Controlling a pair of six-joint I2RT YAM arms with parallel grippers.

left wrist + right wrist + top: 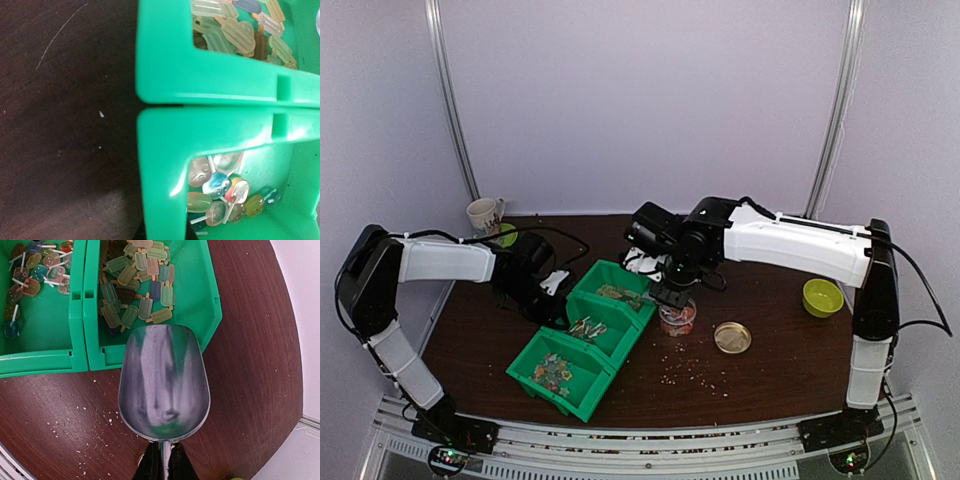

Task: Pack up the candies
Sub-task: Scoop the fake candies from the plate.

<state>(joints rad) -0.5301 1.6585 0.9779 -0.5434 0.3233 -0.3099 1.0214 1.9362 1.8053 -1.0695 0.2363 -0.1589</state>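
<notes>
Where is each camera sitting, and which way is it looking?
Top camera: high behind the robot, looking down at the table; left arm and right arm both show.
Left wrist camera: on the left arm, looking down at green bins; none of its own body clearly shows.
Right wrist camera: on the right arm, looking down along the scoop; right hand pinches its handle.
Shared: both wrist cameras see the popsicle candies and lollipop candies.

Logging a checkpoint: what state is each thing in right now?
Scoop: empty.
Right gripper: shut on the scoop.
Left gripper: shut.
Green bins: open-topped, holding candies.
Jar: open, partly filled.
Gold lid: off the jar, lying flat.
Mug: upright.
Bowl: upright.
</notes>
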